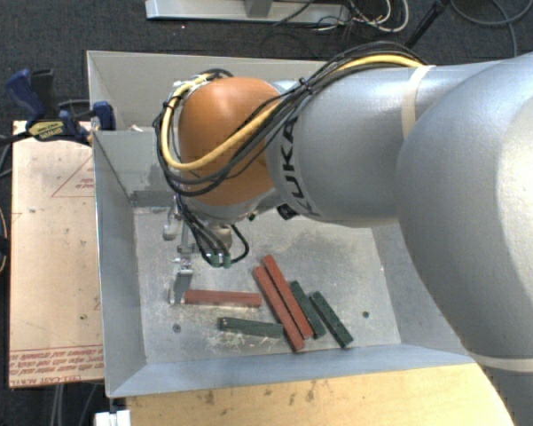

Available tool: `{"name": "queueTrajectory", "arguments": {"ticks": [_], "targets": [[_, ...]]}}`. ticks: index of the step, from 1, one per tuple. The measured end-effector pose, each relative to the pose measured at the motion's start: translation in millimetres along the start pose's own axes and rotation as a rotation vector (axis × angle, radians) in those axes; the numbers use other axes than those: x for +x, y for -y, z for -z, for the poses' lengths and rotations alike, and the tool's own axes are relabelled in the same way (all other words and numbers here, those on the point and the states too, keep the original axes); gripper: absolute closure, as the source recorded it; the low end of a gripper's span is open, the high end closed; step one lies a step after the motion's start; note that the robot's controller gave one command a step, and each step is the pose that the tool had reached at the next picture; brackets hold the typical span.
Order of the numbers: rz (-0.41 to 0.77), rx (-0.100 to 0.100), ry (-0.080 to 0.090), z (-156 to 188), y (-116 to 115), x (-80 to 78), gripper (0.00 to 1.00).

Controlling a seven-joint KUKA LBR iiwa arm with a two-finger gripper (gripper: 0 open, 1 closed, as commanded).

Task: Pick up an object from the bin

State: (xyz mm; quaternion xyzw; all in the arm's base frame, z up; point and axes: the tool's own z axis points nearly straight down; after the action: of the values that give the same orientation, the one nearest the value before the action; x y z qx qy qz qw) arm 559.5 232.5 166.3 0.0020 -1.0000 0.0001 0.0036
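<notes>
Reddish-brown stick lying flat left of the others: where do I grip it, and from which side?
Probably near its middle, across the narrow width, coming straight down. The reddish-brown stick lies flat on the bin floor, running left to right, with bare floor along both long sides; its right end nears the diagonal red stick.

Arm [399, 149] bent low, orange-capped wrist [222, 140] above the down-pointing pincer [183, 284].
</notes>
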Motion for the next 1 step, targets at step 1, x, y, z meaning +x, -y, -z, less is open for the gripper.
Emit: {"name": "queueTrajectory", "arguments": {"ticks": [1], "targets": [[-0.003,-0.002,0.007,4.3,0.9,-2.2,0.0]]}}
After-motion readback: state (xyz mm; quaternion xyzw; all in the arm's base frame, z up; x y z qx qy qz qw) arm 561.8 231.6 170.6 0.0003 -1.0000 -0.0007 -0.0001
